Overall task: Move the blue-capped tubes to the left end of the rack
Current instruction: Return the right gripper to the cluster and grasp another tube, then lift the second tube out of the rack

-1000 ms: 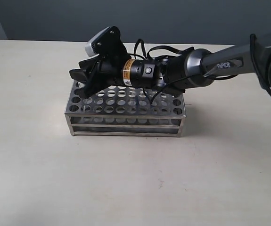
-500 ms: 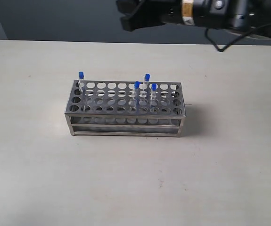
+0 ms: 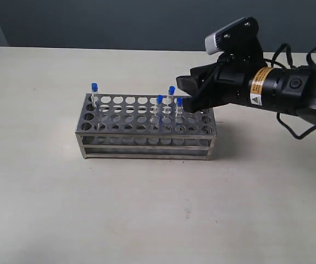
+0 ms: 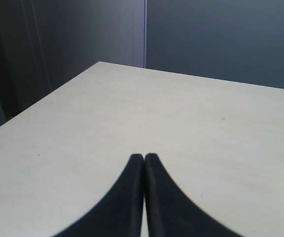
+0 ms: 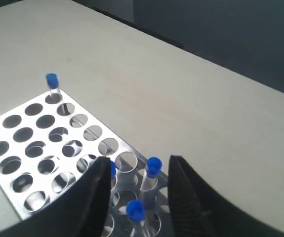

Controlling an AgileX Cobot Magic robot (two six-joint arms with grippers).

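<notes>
The silver rack [image 3: 147, 147] stands mid-table. One blue-capped tube [image 3: 94, 93] stands in its far left corner hole. Three more blue-capped tubes [image 3: 171, 93] cluster right of the middle. My right gripper [image 3: 186, 93] is open, level with that cluster on its right side. In the right wrist view the rack [image 5: 23, 148] lies below the open right gripper [image 5: 138, 160]. One tube [image 5: 153, 170] stands between the fingers, one [image 5: 134, 212] is nearer the camera, and one is half hidden behind a finger [image 5: 100, 197]. The corner tube [image 5: 52, 84] is far off. My left gripper [image 4: 144, 157] is shut on nothing.
The pale table [image 3: 48, 209] extends around the rack on all sides. Most rack holes hold nothing. The left wrist view takes in only bare table [image 4: 181, 108] and a dark wall; that arm is outside the exterior view.
The right arm left the rack's left end, where a tube now stands, rose out of view, then came down with open fingers at the three tubes on the right.
</notes>
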